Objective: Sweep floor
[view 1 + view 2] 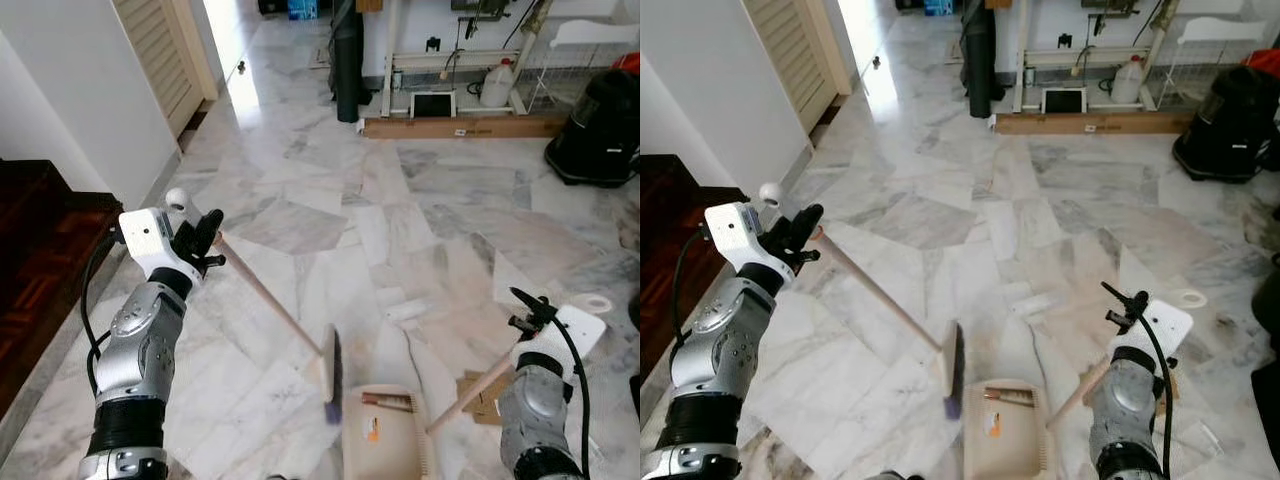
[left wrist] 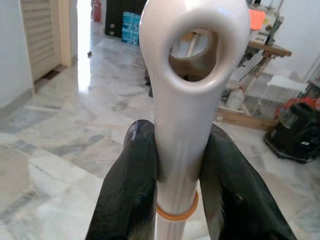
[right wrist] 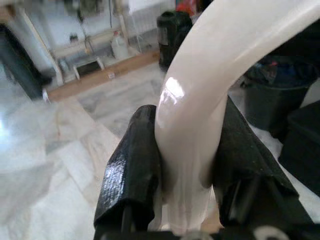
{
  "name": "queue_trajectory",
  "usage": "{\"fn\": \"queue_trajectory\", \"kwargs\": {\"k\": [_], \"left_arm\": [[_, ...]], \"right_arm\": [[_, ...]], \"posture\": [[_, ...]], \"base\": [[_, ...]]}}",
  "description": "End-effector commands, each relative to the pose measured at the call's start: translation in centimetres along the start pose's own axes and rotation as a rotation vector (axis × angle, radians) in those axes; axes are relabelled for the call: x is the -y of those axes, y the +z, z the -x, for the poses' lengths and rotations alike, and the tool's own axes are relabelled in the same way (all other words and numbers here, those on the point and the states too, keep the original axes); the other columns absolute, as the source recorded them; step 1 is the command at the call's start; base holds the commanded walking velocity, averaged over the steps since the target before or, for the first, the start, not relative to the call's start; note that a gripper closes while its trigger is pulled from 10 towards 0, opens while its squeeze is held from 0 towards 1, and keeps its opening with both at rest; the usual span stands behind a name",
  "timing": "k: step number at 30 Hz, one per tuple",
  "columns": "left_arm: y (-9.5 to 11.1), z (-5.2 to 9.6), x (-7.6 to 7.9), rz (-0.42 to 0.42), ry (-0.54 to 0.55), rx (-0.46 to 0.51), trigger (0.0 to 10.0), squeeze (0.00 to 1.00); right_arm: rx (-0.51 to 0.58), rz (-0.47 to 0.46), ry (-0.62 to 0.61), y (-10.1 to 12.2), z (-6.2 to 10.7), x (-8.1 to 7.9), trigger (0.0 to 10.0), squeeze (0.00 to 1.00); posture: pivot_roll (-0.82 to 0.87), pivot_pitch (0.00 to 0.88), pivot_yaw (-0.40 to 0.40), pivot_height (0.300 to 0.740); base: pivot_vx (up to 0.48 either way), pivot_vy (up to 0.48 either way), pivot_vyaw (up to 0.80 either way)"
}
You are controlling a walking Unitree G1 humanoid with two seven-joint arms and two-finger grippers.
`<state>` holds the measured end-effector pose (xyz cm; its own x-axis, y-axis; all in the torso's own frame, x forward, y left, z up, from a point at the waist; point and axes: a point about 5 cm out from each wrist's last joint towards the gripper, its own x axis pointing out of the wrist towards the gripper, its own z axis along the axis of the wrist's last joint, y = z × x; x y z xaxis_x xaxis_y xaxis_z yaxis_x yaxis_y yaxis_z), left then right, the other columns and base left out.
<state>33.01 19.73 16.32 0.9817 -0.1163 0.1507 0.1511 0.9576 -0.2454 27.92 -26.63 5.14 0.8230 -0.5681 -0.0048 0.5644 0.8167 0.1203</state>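
Left eye view: marble floor (image 1: 420,200); dustpan (image 1: 385,440); left claw (image 1: 207,240) grips broom (image 1: 330,375), right claw (image 1: 530,312) grips dustpan handle (image 1: 470,392).

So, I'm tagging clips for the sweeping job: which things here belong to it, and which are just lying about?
Job: wooden-handled broom, held by left gripper; beige plastic dustpan, its handle held by right gripper.

Lying about: black vacuum cleaner; long cardboard box; white plastic jug.

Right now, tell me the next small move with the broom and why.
Probably draw the broom toward the dustpan. The left hand grips its handle, the right hand holds the dustpan's handle, and the bristles sit just beside the pan's open mouth.
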Motion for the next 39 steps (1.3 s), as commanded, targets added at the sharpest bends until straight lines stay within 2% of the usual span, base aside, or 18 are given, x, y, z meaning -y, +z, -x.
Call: {"fn": "queue_trajectory", "kwargs": {"k": [1, 8, 11, 15, 19, 22, 23, 29, 32, 33, 37, 39], "left_arm": [[0.9, 0.1, -0.6, -0.056, 0.015, 0.042, 10.0, 0.00], [0.4, 0.3, -0.9, -0.164, 0.033, 0.041, 10.0, 0.00], [-0.1, 0.5, -0.4, -0.212, 0.007, 0.035, 10.0, 0.00], [-0.8, 0.7, 0.2, -0.226, -0.008, 0.027, 10.0, 0.00], [-1.6, 0.9, 0.7, -0.229, 0.008, 0.029, 10.0, 0.00], [-1.6, 1.0, 0.8, -0.231, 0.009, 0.031, 10.0, 0.00], [-1.8, 1.1, 0.8, -0.233, 0.029, 0.035, 10.0, 0.00], [-2.2, 1.5, 0.7, -0.234, 0.066, 0.042, 10.0, 0.00], [-2.6, 1.8, 1.2, -0.249, 0.054, 0.038, 10.0, 0.00], [-2.8, 2.1, 1.8, -0.258, 0.035, 0.039, 10.0, 0.00], [-2.8, 2.1, 2.2, -0.271, 0.019, 0.040, 10.0, 0.00], [-2.7, 2.0, 2.6, -0.275, 0.003, 0.039, 10.0, 0.00]], "right_arm": [[0.060, -0.057, -0.006, 1.2, -0.3, -0.2, 10.0, 0.00], [0.121, -0.106, 0.044, 2.9, 0.4, -0.5, 10.0, 0.00], [0.143, -0.129, 0.063, 3.8, 0.7, -0.9, 10.0, 0.00], [0.168, -0.154, 0.080, 5.0, 0.7, -1.3, 10.0, 0.00], [0.202, -0.191, 0.120, 6.7, 0.5, -2.3, 10.0, 0.00], [0.205, -0.197, 0.128, 6.9, 0.4, -2.5, 10.0, 0.00], [0.212, -0.192, 0.152, 7.3, 0.4, -3.0, 10.0, 0.00], [0.225, -0.179, 0.218, 8.3, 0.3, -4.3, 10.0, 0.00], [0.224, -0.180, 0.255, 8.9, 0.3, -5.0, 10.0, 0.00], [0.223, -0.187, 0.268, 9.3, 0.4, -5.3, 10.0, 0.00], [0.221, -0.207, 0.265, 9.5, 0.5, -5.4, 10.0, 0.00], [0.202, -0.254, 0.248, 9.2, 0.6, -5.5, 10.0, 0.00]], "posture": [[-0.01, 0.000, 0.098, 0.740], [-0.04, 0.000, 0.082, 0.740], [-0.05, 0.000, 0.072, 0.740], [-0.06, 0.000, 0.063, 0.740], [-0.06, 0.000, 0.046, 0.740], [-0.06, 0.000, 0.046, 0.740], [-0.07, 0.000, 0.026, 0.740], [-0.07, 0.000, 0.017, 0.740], [-0.07, 0.000, 0.014, 0.740], [-0.07, 0.000, 0.020, 0.740], [-0.06, 0.000, 0.024, 0.740], [-0.06, 0.000, 0.035, 0.740]], "base": [[0.000, 0.000, 0.00], [0.000, 0.000, 0.00], [0.000, 0.000, 0.00], [0.000, 0.000, 0.00], [0.000, 0.000, 0.00], [0.000, 0.000, 0.00], [0.000, 0.000, 0.00], [0.000, 0.000, 0.00], [0.000, 0.000, 0.00], [0.000, 0.000, 0.00], [0.000, 0.000, 0.00], [0.000, 0.000, 0.00]]}}
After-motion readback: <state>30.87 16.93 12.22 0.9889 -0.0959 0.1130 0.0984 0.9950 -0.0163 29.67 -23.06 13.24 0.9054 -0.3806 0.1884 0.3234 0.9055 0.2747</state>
